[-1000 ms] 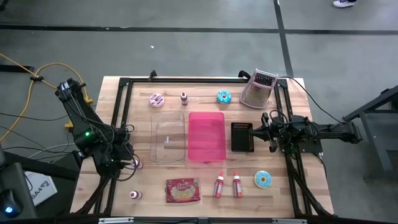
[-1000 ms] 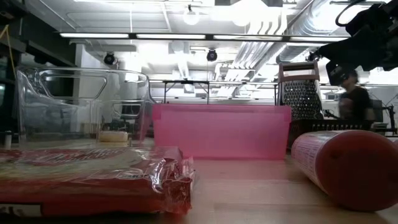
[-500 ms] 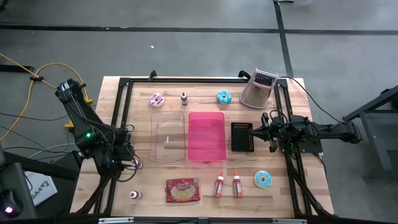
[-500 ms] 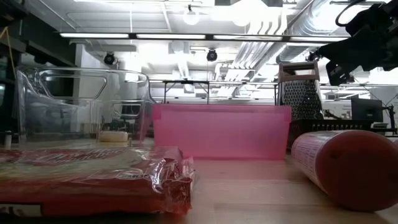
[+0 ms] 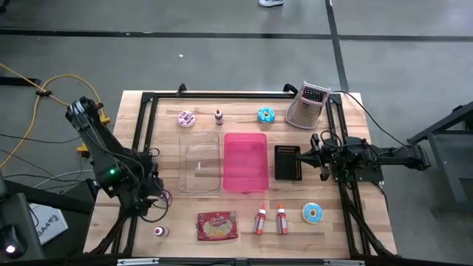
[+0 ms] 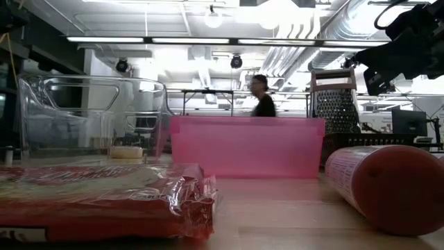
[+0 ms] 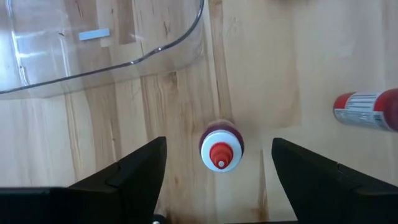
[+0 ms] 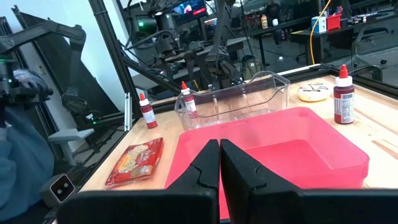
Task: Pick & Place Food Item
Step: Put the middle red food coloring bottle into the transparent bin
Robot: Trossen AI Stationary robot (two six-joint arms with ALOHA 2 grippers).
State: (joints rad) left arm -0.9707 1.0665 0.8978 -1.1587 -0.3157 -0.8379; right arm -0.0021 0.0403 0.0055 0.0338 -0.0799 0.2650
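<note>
Two arms are at the tabletop (image 5: 185, 233), and only the left one has moved. Over the last second it has shifted toward the near edge. The left pincer (image 7: 218, 142) now hangs released directly over a small red-capped bottle (image 7: 221, 149), which stands upright on bare wood near the left near corner.

1. Grasp status: both fingers flank the bottle with clear space on each side. No contact is visible, so the bottle is not yet held.
2. Task meaning: the shift appears to be an alignment for pickup. The bottle is therefore judged to be the item chosen, and the task is at its approach stage.
3. Next move, as a judgement: a straight descent, then closure below the cap. The narrow bottle could tip if one finger touches first.

Just beside the bottle lies a red wrapped packet (image 5: 217, 225). Farther in, a clear bin (image 5: 199, 164) and a pink bin (image 5: 245, 161) sit side by side, either a possible destination. The right pincer (image 8: 219, 163) stays clenched on nothing, beside a black tray (image 5: 289, 163). A person (image 6: 262, 101) has walked across the room behind.
</note>
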